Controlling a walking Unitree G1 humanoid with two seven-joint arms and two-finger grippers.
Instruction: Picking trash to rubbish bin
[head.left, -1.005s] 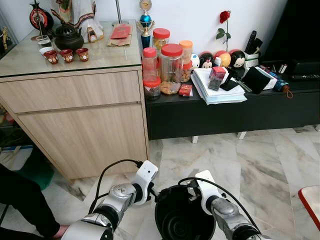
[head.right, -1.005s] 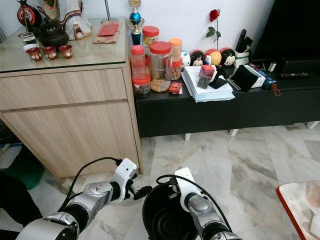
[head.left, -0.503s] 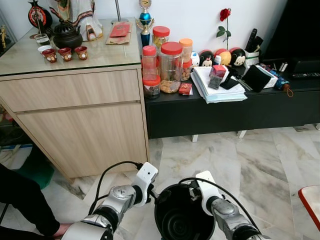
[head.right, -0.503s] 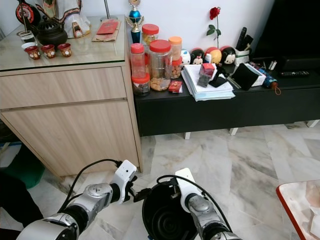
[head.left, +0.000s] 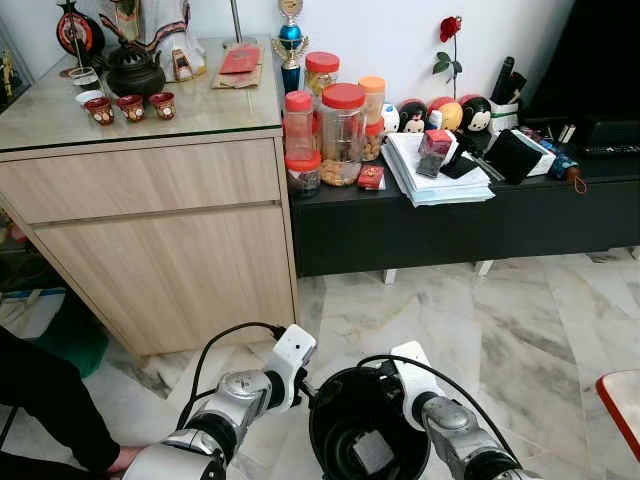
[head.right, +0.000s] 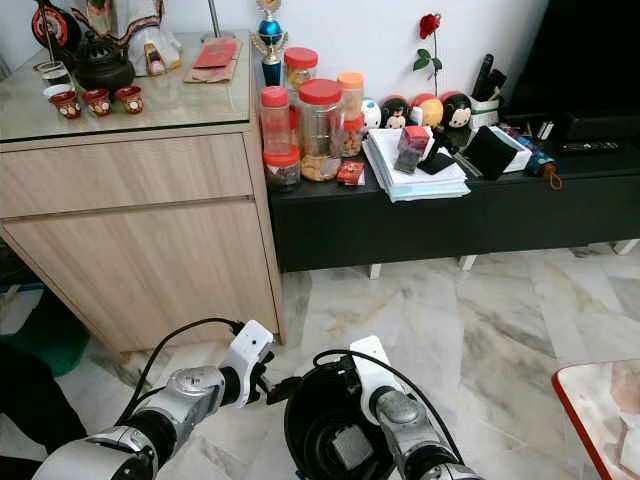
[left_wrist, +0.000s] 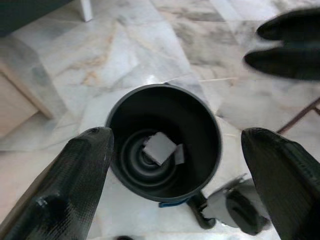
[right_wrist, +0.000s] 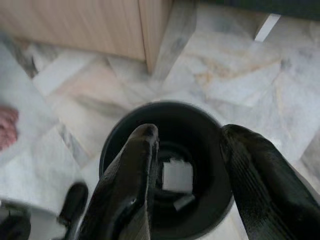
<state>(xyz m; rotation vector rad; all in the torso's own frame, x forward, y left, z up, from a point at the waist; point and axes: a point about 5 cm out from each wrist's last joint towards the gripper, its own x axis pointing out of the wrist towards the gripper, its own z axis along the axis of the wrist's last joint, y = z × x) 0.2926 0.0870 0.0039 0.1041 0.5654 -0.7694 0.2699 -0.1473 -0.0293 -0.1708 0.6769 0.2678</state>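
We hold both grippers over the round black plastic bin (head.left: 368, 440): left gripper (left_wrist: 175, 165) spread wide, right gripper (right_wrist: 190, 165) parted, both empty. The pale grey square trash scrap (left_wrist: 160, 148) lies on the bin's bottom.

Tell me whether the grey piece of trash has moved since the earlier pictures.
Yes. The grey piece of trash now lies at the bottom of the black bin on the marble floor; half a second ago the bin's bottom was bare.
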